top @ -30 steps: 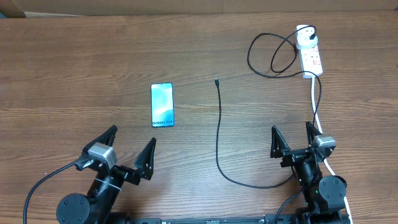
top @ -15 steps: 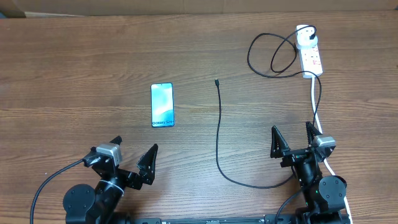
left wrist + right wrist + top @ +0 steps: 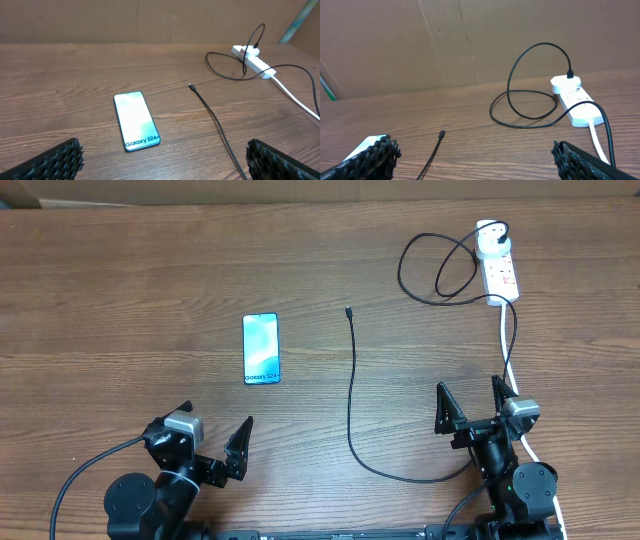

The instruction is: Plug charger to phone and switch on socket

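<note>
Two pincers, both raised above the near edge of the counter [image 3: 120, 280]. How do they stand?

Left pincer [image 3: 218, 416] is spread wide with nothing in it. Right pincer [image 3: 468, 384] is also wide and empty.

Phone?

Phone [image 3: 261, 349] lies flat, screen up, beyond the left pincer and slightly to its right, well apart.

Charger?

Charger [image 3: 351, 385] runs between the two arms. Its connector tip [image 3: 348, 311] lies loose to the right of the phone, not touching it. The cable curves in by the right arm's base, then loops up to the white adapter [image 3: 491, 242], seated at the far end of the socket [image 3: 502, 275].

Socket against the right pincer?

Well beyond it, slightly to its right. Its white lead [image 3: 510, 360] trails back past that arm.
</note>
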### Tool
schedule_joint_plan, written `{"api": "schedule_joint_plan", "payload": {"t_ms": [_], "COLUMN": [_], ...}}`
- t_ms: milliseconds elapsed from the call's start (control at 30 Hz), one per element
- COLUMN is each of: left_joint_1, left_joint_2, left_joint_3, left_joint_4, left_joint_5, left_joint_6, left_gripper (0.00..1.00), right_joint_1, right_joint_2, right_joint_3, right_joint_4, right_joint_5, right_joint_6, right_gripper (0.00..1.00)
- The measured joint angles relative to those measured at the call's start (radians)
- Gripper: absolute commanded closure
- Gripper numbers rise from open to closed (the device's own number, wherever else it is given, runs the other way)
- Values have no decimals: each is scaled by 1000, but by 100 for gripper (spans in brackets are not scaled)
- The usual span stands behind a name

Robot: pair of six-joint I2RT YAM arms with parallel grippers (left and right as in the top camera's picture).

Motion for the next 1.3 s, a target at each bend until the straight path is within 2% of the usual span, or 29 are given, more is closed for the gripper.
{"api": "schedule_joint_plan", "payload": {"t_ms": [933, 1300], "left_joint_1": [0, 0], "left_joint_2": [-1, -65], "left_joint_3": [-77, -151], "left_joint_4": [34, 97], "left_joint_5": [-40, -54], "left_joint_6": [6, 6], "left_gripper": [0, 0], "right_joint_1": [0, 0], "right_joint_2": [0, 0], "right_joint_3": [0, 0], "right_joint_4": [0, 0], "right_joint_5": [0, 0], "right_joint_6": [0, 0], "right_gripper": [0, 0]}}
